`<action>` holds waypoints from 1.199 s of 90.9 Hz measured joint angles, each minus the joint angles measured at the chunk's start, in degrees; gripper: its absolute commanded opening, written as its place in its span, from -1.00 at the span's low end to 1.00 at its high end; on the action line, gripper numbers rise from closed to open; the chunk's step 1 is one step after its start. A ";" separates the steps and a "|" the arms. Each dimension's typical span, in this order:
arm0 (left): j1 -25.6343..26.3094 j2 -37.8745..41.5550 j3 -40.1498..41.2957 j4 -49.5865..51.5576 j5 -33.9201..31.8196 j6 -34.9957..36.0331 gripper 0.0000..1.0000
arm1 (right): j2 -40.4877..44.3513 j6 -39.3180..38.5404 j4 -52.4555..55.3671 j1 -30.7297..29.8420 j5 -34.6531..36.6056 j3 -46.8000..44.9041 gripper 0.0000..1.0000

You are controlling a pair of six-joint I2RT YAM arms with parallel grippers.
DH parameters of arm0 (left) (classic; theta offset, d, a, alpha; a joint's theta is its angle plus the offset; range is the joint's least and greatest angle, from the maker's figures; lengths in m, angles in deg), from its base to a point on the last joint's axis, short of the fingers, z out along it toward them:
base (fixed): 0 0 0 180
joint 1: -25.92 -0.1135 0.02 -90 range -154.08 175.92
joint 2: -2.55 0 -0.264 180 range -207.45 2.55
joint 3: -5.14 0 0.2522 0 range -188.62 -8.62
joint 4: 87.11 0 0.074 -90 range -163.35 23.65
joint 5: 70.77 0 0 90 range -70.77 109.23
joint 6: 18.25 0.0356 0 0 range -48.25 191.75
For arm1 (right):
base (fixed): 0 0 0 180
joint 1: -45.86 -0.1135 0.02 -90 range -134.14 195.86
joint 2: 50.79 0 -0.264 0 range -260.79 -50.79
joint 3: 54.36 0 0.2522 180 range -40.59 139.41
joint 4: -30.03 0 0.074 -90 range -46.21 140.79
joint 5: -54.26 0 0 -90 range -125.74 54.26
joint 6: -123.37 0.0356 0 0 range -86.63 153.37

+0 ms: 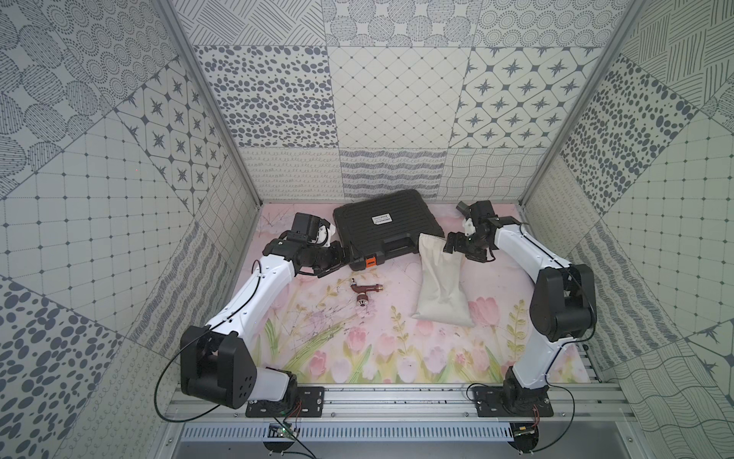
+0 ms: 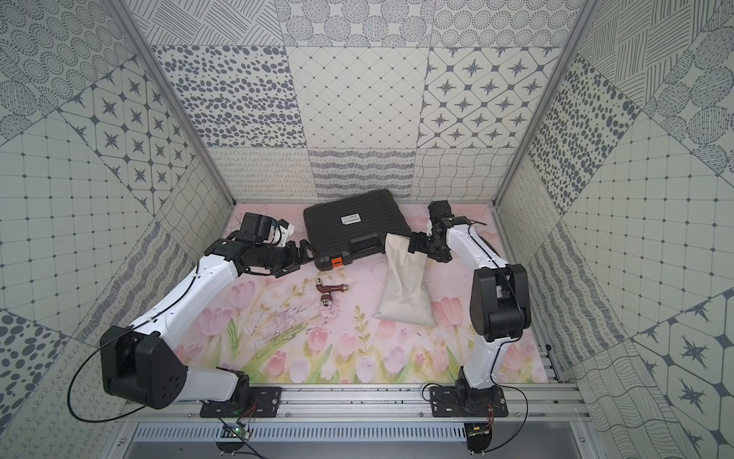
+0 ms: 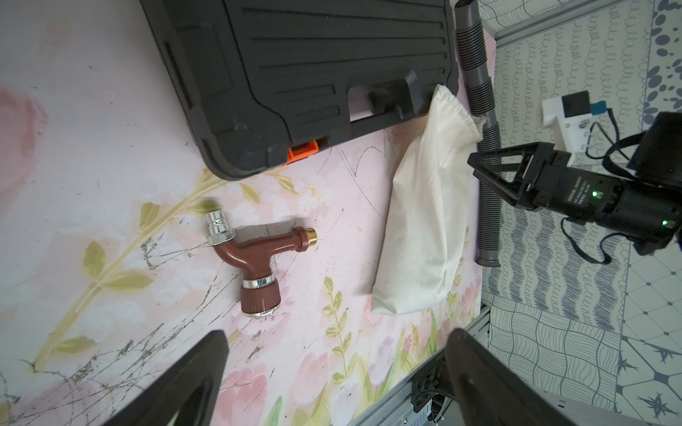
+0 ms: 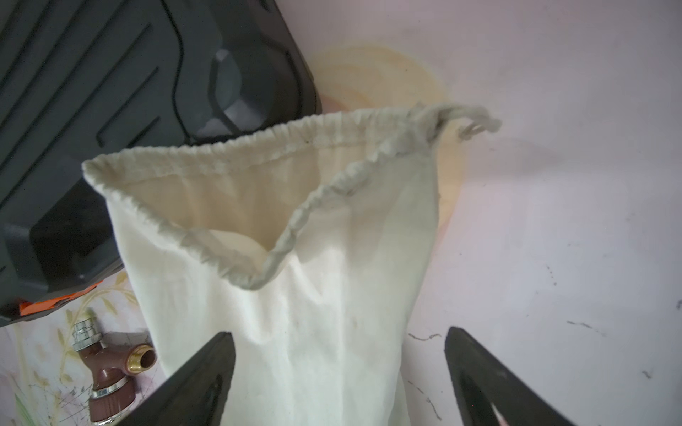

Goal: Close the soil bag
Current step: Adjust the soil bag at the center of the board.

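In both top views the soil bag (image 1: pixel 439 278) lies right of centre, neck against the black case (image 1: pixel 387 226); left wrist view: left gripper (image 3: pixel 337 332) apart, empty; right wrist view: right gripper (image 4: pixel 339 332) apart, and closing could catch cloth, missing the short cord (image 4: pixel 476 118).

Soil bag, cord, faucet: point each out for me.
soil bag (image 1: pixel 439 286): in a top view, mid-body cloth.
cord (image 4: pixel 479 113): right wrist view, loose end.
faucet (image 3: pixel 251 254): left wrist view, brown body.
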 measured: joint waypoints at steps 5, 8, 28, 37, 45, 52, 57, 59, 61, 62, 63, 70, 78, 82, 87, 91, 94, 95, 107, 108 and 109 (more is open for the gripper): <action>0.00 0.00 0.00 0.35 0.04 0.00 0.93 | -1.20 -0.46 -0.02 0.50 0.00 1.22 0.77; 0.00 0.00 0.00 0.52 0.07 0.00 0.93 | -1.79 -0.70 -0.04 0.81 0.00 1.90 0.75; 0.00 0.00 0.00 1.62 0.15 0.02 0.93 | -4.79 -1.97 -0.09 1.25 -0.66 4.61 0.63; 0.00 0.00 0.00 2.03 0.15 0.04 0.93 | -6.12 -2.34 -0.15 1.25 -0.90 4.87 0.54; 0.00 0.02 0.00 2.34 0.13 0.04 0.93 | -7.23 -3.02 -0.17 1.25 -1.09 4.92 0.41; 0.00 0.11 0.00 2.64 0.09 0.07 0.93 | -8.11 -3.23 -0.28 1.27 -1.14 4.98 0.24; 0.00 0.26 0.00 2.67 0.02 0.07 0.93 | -8.57 -3.69 -0.33 1.33 -1.16 4.98 0.05; 0.00 0.33 0.00 2.67 0.00 0.07 0.93 | -8.70 -3.52 -0.35 1.33 -1.18 4.98 -0.04; 0.00 0.42 0.00 2.69 -0.04 0.07 0.93 | -8.79 -3.48 -0.37 1.36 -1.18 4.98 -0.14; 0.00 0.44 0.00 2.69 -0.04 0.07 0.93 | -8.81 -3.61 -0.39 1.38 -1.22 4.98 -0.20; 0.00 0.50 0.00 2.69 -0.07 0.07 0.93 | -8.83 -4.07 -0.44 1.38 -1.20 4.98 -0.27; 0.00 0.66 0.00 2.71 -0.07 0.09 0.93 | -8.85 -4.04 -0.74 1.38 -1.40 4.98 -0.80; 0.00 0.70 0.00 2.82 -0.09 0.24 0.93 | -8.72 -4.26 -1.27 1.38 -1.81 4.96 -1.00; 0.00 0.76 0.00 2.91 -0.09 0.24 0.93 | -8.39 -3.98 -1.57 1.36 -2.01 4.72 -1.00; 0.00 0.96 0.09 2.93 -0.11 0.24 0.93 | -7.37 -4.00 -1.84 1.14 -2.03 4.09 -1.00; 0.00 1.18 0.26 2.91 -0.09 0.24 0.93 | -6.10 -4.00 -2.05 0.92 -1.97 3.43 -1.00; 0.00 1.38 0.46 2.84 -0.09 0.22 0.93 | -4.81 -4.00 -2.10 0.61 -1.81 2.97 -1.00; 0.00 1.42 0.55 2.84 -0.09 0.20 0.93 | -4.22 -4.00 -2.10 0.42 -1.75 2.78 -1.00; 0.00 2.23 1.44 2.51 -0.07 -0.20 0.93 | 3.06 -3.34 -2.32 -2.95 -1.09 0.81 -1.00; 0.00 2.29 1.53 2.47 -0.07 -0.22 0.93 | 3.80 -3.23 -2.32 -3.21 -0.87 0.61 -1.00; 0.00 2.38 1.64 2.40 -0.07 -0.24 0.93 | 4.42 -3.08 -2.36 -3.50 -0.83 0.46 -1.00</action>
